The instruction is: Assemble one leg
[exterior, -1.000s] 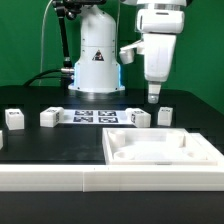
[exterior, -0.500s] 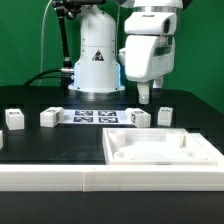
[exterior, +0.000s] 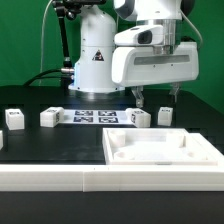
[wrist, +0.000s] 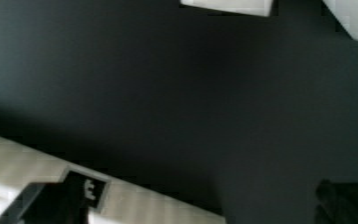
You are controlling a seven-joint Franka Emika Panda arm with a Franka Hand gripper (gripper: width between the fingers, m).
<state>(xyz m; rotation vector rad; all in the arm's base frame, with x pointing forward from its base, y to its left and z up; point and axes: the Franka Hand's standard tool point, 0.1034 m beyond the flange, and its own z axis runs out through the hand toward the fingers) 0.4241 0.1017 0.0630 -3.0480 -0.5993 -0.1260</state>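
Several small white legs with tags stand on the black table: three at the exterior view's left and two at its right. My gripper hangs open and empty just above the two right legs, one finger over each side of them, touching nothing. In the wrist view the gripper shows only dark fingertips over the black table. A white piece lies at the edge of that view; I cannot tell which it is.
The marker board lies between the leg groups. The large white square panel with recessed corners lies in front of the right legs. A white rail runs along the table front. The robot base stands behind.
The gripper has turned about its wrist, so its broad side now faces the exterior camera with both fingers seen apart. It has shifted slightly toward the exterior view's right.
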